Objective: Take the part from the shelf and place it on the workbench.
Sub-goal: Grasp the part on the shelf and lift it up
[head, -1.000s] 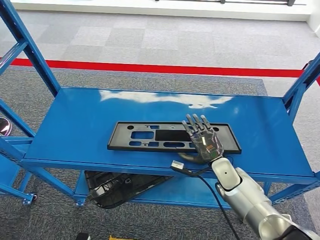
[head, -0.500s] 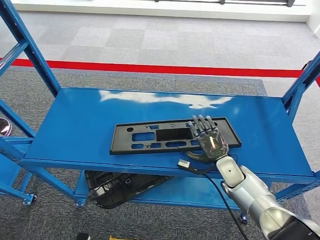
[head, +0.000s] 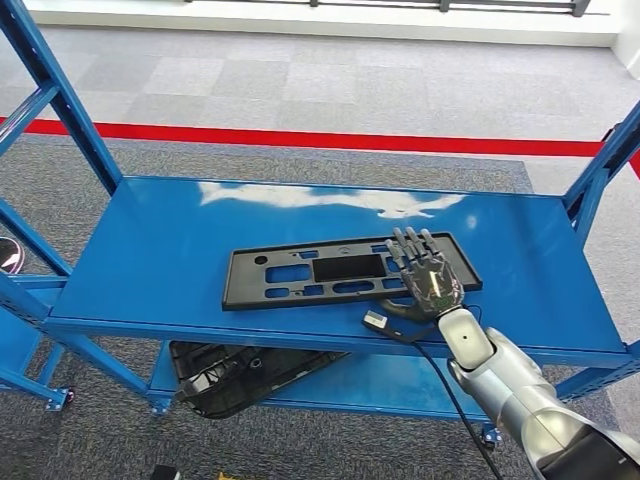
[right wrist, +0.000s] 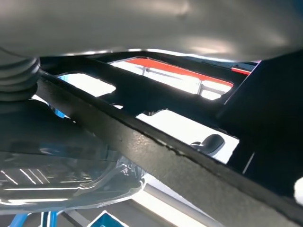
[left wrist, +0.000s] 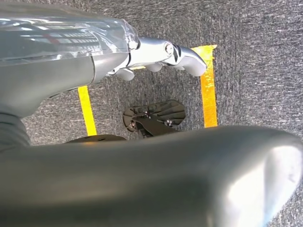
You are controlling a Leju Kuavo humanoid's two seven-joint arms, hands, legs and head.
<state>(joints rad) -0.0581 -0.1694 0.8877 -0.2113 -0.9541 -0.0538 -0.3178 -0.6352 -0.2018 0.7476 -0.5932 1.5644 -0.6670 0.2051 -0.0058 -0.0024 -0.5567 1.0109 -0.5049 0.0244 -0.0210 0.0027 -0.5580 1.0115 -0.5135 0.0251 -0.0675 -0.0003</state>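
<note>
The black slotted panel (head: 347, 270) has been lifted and skewed on the blue shelf (head: 151, 250), gripped at its near edge by the right hand (head: 424, 283), fingers over, thumb under.

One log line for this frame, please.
stage: grasping | right robot hand: grips right end of black part | part: on blue shelf | left robot hand: hanging, empty

The part (head: 332, 270) is a long, flat, black plastic panel pierced with rectangular cut-outs, lying flat on the blue shelf (head: 151, 250) near its front edge. Its long axis runs roughly from 9 o'clock to 3 o'clock, with the 3 o'clock end angled slightly toward the rear.
</note>
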